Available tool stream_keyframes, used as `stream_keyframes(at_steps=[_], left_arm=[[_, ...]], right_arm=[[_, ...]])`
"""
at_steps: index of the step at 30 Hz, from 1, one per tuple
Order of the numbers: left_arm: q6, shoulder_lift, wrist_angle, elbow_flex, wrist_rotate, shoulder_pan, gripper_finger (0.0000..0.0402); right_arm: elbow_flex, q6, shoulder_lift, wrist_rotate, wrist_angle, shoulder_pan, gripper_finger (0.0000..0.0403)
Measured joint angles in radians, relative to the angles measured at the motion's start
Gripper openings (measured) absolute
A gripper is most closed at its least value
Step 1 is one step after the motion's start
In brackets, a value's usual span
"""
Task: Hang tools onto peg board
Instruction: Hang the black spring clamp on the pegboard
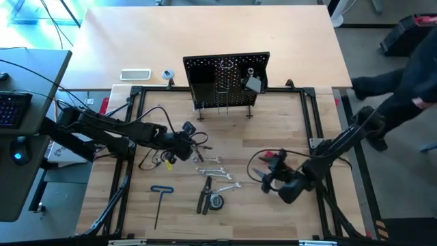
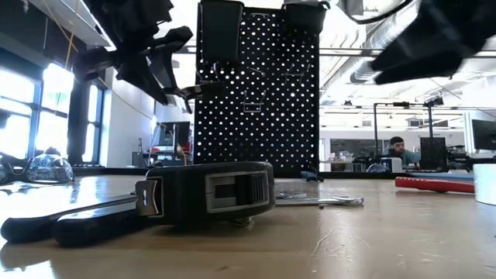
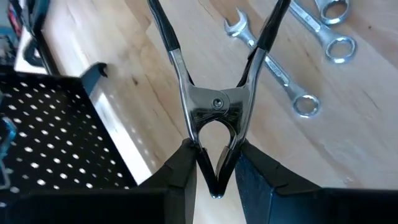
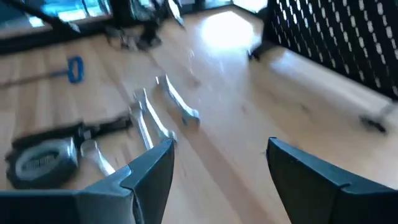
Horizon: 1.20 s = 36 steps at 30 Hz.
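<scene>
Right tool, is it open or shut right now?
Open. The right tool shows its two fingers spread wide apart with bare table between them, gripping nothing.

Tape measure (image 2: 205, 191), dark-cased, lies closest on the wooden table (image 2: 372, 240), partly over dark handles (image 2: 70, 221). Behind it stands the black peg board (image 2: 260, 93) with bins along its top edge. Silver wrench (image 2: 322, 201) and red-handled tool (image 2: 434, 184) lie further right; safety glasses (image 2: 43, 168) far left. Left gripper (image 2: 159, 66) hangs by the board's left edge (grip unclear). A person sits in the room beyond.

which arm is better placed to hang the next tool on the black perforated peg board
Left: the left gripper already clamps the dark-handled silver spring clamp close to the peg board. The right gripper is open and holds nothing.
</scene>
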Motion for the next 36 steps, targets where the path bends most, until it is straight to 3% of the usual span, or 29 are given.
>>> stream_keyframes(at_steps=[6, 11, 24, 28, 36], left_arm=[[0.053, 0.0, -0.006, 0.016, -0.05, 0.016, 0.0074], [0.083, 0.0, -0.013, 0.056, -0.061, 0.035, 0.0074], [0.122, 0.0, -0.14, 0.079, -0.064, 0.032, 0.0074], [0.121, 0.0, -0.176, 0.079, -0.062, 0.03, 0.0074], [0.119, 0.0, -0.188, 0.079, -0.017, 0.03, 0.0074]], right_arm=[[0.045, -0.335, 0.038, -0.067, 0.234, -0.14, 0.025], [0.165, -0.516, 0.116, -0.177, 0.232, -0.228, 0.025], [0.452, -0.835, 0.387, -0.109, 0.18, -0.279, 0.025], [0.546, -0.875, 0.458, -0.091, 0.135, -0.291, 0.025], [0.684, -0.846, 0.555, -0.18, 0.058, -0.363, 0.0248]])
